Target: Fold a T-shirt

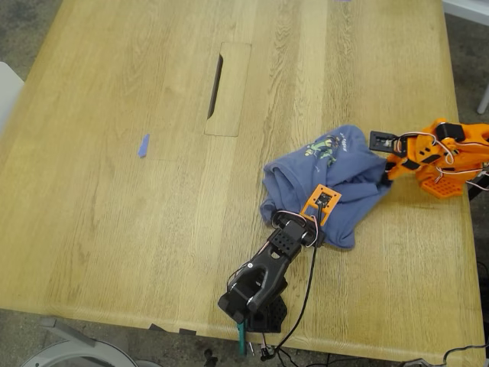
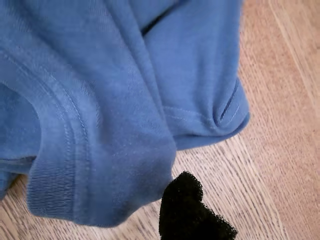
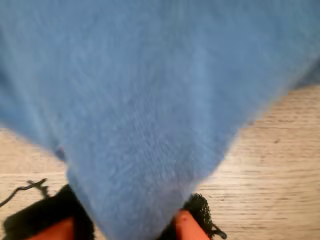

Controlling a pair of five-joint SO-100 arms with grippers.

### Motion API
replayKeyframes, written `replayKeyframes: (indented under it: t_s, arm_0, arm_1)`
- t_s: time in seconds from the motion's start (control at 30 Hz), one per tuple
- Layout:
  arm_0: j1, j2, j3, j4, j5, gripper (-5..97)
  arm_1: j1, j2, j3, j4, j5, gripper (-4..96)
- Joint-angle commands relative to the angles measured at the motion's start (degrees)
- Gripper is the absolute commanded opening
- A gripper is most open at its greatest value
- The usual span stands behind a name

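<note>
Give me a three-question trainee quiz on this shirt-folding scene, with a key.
1. True or false: the T-shirt lies flat and fully spread out on the table.
2. What lies alone on the wood toward the exterior view's left? A) a blue tape scrap B) a red pen C) a coin
3. Fill in the colour: in the second wrist view, cloth runs between the ____ fingers of my second gripper.
Key: 1 false, it is bunched up; 2 A; 3 orange.

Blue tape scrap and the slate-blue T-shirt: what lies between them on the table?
Only bare wooden tabletop in the exterior view, between the small blue tape scrap and the crumpled slate-blue cotton T-shirt.
</note>
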Motion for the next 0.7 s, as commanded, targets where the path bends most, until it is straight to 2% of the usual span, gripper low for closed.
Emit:
replayKeyframes:
  t_s: [0.0, 0.23, 0.47, 0.67]
  arm_0:
    - [0.4, 2.3, -5.6, 1.0, 0.4, 63]
    - [0.5, 1.6, -9.1, 2.7, 0.4, 63]
    - [0.5, -5.9, -21.2, 4.5, 0.9, 64]
    - [0.3, -15.8, -31.9, 0.6, 1.1, 62]
  arm_1:
    - [1.5, 0.4, -4.4, 1.4, 0.6, 28.0]
    - [1.8, 0.4, -9.3, -0.4, 2.2, 30.4]
    - [-1.6, -8.7, -20.5, -3.7, 2.1, 31.2]
    - [2.6, -17.1, -26.9, -11.5, 1.8, 24.8]
